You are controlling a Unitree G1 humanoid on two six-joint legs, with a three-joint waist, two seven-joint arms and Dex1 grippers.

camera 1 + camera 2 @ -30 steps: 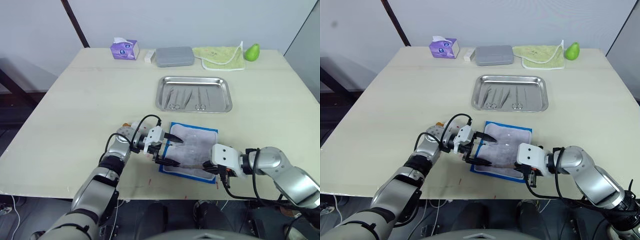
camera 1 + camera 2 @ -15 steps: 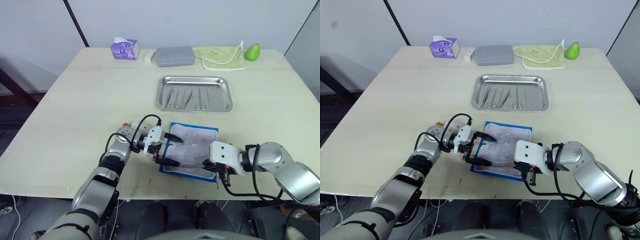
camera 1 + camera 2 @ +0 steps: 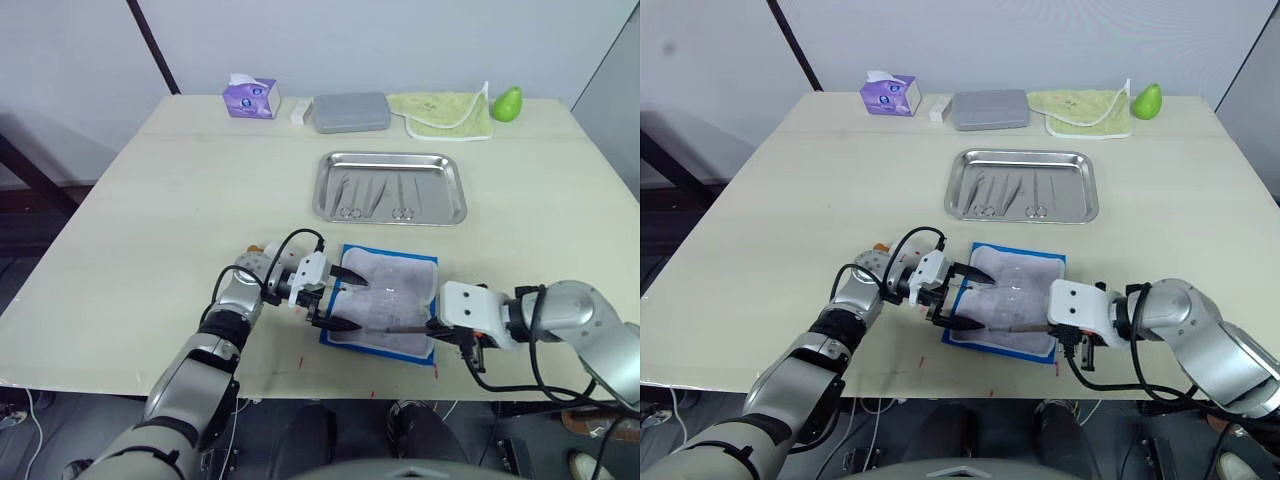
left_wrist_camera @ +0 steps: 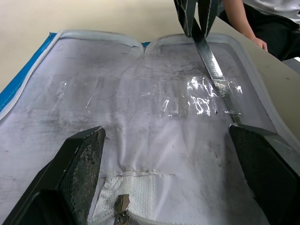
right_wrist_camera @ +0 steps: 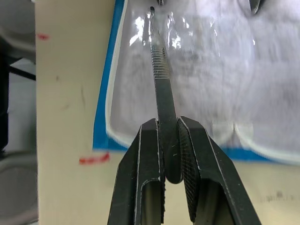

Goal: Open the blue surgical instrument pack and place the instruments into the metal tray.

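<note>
Pinching scalpel handle (image 5: 161, 79), right gripper (image 5: 168, 140), opened pack (image 3: 385, 300)

Pack (image 3: 385, 297): blue-edged, open flat, pale lining up, near tray (image 3: 455, 172) holding several silver instruments (image 3: 375, 198).

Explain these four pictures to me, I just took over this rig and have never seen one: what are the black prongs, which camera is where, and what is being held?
Two pictures come from the robot's head, looking down over a table; the other two come from cameras on its wrists. The black prongs are its gripper fingers. The blue surgical instrument pack lies unfolded at the near edge. The left gripper is open, fingers spread over the pack's pale lining. The right gripper is shut on one thin metal instrument, whose far end lies on the lining. Other instruments already lie in the metal tray beyond. A tissue box, grey case, green cloth and green pear line the far edge.
</note>
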